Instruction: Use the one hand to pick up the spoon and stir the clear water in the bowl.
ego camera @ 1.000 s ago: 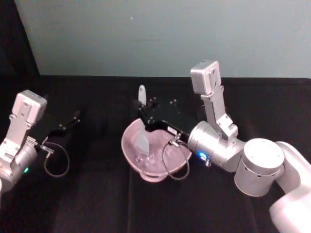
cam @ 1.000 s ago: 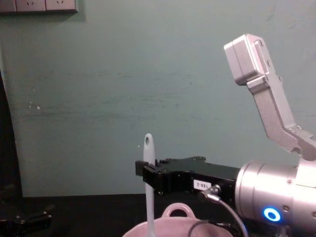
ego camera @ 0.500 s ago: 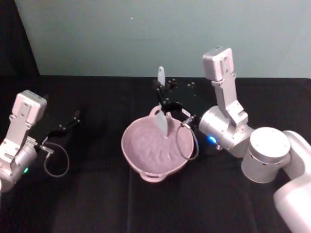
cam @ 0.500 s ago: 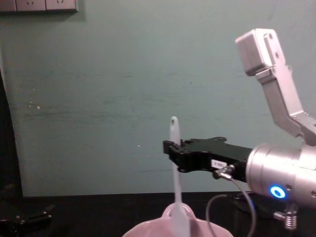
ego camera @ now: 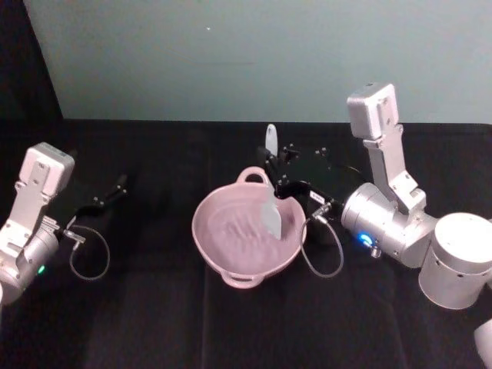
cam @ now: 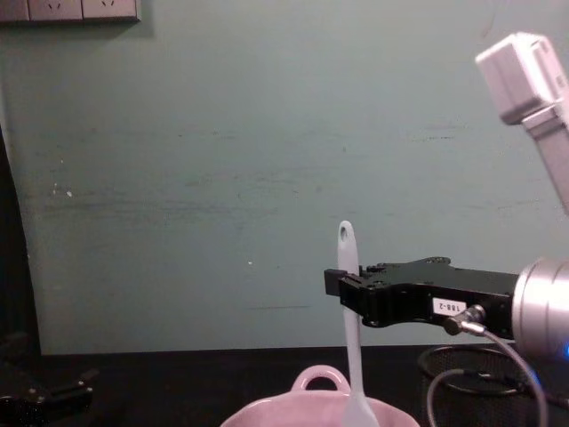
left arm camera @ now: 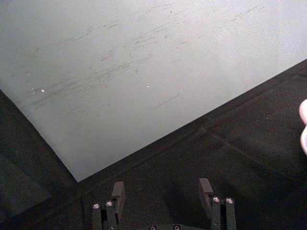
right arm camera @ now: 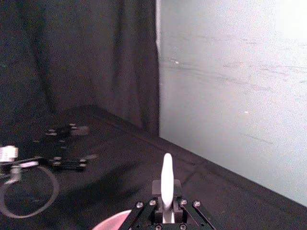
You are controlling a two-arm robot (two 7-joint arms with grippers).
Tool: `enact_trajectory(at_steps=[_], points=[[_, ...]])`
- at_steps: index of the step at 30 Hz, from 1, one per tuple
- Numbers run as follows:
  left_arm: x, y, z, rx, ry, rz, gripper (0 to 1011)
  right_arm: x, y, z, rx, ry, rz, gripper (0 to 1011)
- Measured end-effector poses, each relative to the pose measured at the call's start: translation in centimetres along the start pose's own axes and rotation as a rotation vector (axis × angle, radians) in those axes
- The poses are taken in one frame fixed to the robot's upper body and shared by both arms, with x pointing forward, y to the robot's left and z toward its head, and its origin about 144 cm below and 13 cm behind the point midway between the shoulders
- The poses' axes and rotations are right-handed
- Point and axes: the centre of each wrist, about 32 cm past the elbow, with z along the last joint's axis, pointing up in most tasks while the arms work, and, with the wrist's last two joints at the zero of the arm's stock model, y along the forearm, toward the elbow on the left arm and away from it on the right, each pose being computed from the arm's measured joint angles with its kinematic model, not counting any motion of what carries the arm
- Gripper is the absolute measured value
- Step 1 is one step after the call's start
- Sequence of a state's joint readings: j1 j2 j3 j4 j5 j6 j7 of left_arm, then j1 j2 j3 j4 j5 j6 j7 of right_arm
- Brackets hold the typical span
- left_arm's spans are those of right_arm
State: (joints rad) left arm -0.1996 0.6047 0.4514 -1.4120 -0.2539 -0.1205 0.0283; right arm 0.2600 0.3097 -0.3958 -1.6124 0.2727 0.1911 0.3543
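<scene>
- Rightward is where the right gripper (ego camera: 277,172) and the spoon (ego camera: 271,215) have gone since half a second ago: they were at the far rim by the loop handle (ego camera: 254,175) and now stand over the right side of the bowl (ego camera: 201,231).
- Its fingers pinch the spoon's handle a little below the holed end. The spoon stands nearly upright, with its scoop down inside the bowl against the right inner wall.
- I cannot tell whether the scoop is dipped in the water (ego camera: 242,229). The liquid shows as no more than faint ripples on the pink floor.
- In the chest view the lower edge cuts off the spoon (cam: 349,338) at its scoop and leaves just the far rim of the bowl (cam: 267,414).
- A black wire-mesh cup (cam: 471,369) sits far right behind the gripper (cam: 342,289) and its grey cable (cam: 444,391), which partly cover it.
- From the right wrist view, the handle (right arm camera: 166,184) rises straight out of the gripper (right arm camera: 167,211).
- The left gripper (ego camera: 119,184) rests well to the left of the bowl, low over the tabletop (ego camera: 154,323). In its own wrist view the fingers (left arm camera: 118,190) are spread with nothing between them.
- The tabletop is covered in black cloth.
- A scuffed pale teal wall (ego camera: 231,54) stands behind it, with a black curtain (ego camera: 27,61) at far left and a white socket plate (cam: 80,9) high on the wall.
</scene>
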Motion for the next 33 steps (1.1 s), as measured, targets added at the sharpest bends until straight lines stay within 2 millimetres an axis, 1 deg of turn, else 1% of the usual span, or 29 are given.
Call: enact_trajectory(at_steps=[6, 12, 15, 20, 21, 24, 28, 30, 33], points=[[0.0, 0.0, 0.0, 0.0, 0.0, 0.0, 1011, -0.9, -1.3, 0.7, 0.001, 0.05, 0.064, 113], [0.0, 0.0, 0.0, 0.0, 0.0, 0.0, 1011, -1.6, -1.5, 0.9, -0.007, 0.086, 0.108, 113], [0.0, 0.0, 0.0, 0.0, 0.0, 0.0, 1011, -2.1, -1.0, 0.9, -0.02, 0.117, 0.13, 113], [0.0, 0.0, 0.0, 0.0, 0.0, 0.0, 1011, -2.2, 0.4, 0.5, -0.024, 0.148, 0.131, 113], [0.0, 0.0, 0.0, 0.0, 0.0, 0.0, 1011, -2.2, 0.4, 0.5, -0.024, 0.148, 0.131, 113], [0.0, 0.0, 0.0, 0.0, 0.0, 0.0, 1011, -2.3, 1.6, 0.0, 0.007, 0.159, 0.115, 113], [0.0, 0.0, 0.0, 0.0, 0.0, 0.0, 1011, -2.4, 2.5, -0.5, 0.04, 0.153, 0.091, 113], [0.0, 0.0, 0.0, 0.0, 0.0, 0.0, 1011, -2.3, 3.4, -0.8, 0.065, 0.134, 0.057, 113], [0.0, 0.0, 0.0, 0.0, 0.0, 0.0, 1011, -2.1, 4.0, -1.0, 0.081, 0.113, 0.029, 113]])
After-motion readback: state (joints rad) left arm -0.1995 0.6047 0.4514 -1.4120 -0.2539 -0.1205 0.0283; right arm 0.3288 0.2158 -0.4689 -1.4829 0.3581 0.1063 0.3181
